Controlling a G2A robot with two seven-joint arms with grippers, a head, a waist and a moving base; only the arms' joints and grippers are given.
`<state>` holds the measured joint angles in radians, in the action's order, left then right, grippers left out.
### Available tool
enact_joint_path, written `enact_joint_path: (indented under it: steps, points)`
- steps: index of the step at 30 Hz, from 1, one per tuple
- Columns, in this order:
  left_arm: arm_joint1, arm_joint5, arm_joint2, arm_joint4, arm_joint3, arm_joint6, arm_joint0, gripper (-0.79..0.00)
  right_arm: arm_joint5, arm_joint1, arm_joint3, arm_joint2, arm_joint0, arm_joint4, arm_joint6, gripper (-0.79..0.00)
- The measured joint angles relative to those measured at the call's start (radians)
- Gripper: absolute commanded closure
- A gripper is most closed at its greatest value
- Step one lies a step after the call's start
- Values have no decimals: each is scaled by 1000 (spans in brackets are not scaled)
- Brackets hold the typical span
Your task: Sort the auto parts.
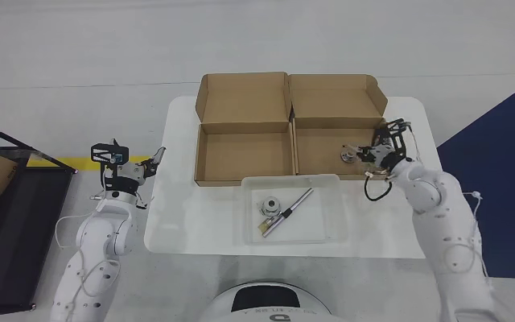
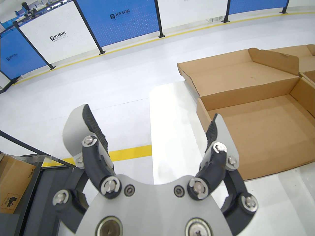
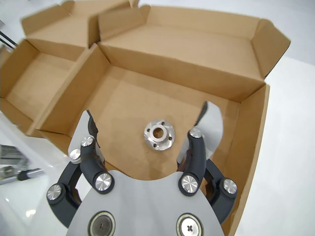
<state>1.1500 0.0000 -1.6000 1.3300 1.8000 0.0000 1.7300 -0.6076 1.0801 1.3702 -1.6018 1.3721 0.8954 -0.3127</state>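
Operating inside a factory hall or industrial test cell. Showing, across the upper part of the left wrist view, blue and white perforated partition panels [image 2: 118,18] on black posts [image 2: 156,6], fencing off the area. Showing a yellow floor marking [image 2: 130,151] at lower centre, on a pale, smooth coated floor [image 2: 98,82]. Showing, at centre of the top view, a white worktable [image 1: 378,233] bearing open cardboard boxes [image 1: 241,157]. Showing, at the left edge, a black cart [image 1: 32,201] holding a brown carton [image 2: 14,180].
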Motion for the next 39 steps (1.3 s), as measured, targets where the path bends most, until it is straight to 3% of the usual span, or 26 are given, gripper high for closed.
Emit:
enact_joint_path:
  steps: [8,17,20,22,24,29,30,39]
  points:
    - [0,0,0,0,0,0,0,-785,-276,-15,77,-125,154,-182,156,-785]
    - [0,1,0,2,3,0,-1,-785,-267,-15,77,-124,153,-181,155,-785]
    - [0,15,16,71,76,-26,9,-785,-267,-15,77,-124,153,-181,155,-785]
    - [-1,-28,39,91,139,-62,22,-785,-267,-15,77,-124,153,-181,155,-785]
    - [-5,-142,69,73,199,-127,28,-785,-267,-15,77,-124,153,-181,155,-785]
    - [-17,-534,137,-100,225,-333,-31,-785,-267,-15,77,-124,153,-181,155,-785]
    - [-18,-567,140,-112,222,-366,-41,-785,-267,-15,77,-124,153,-181,155,-785]
    - [-18,-531,140,-110,221,-365,-42,-785,-267,-15,77,-124,153,-181,155,-785]
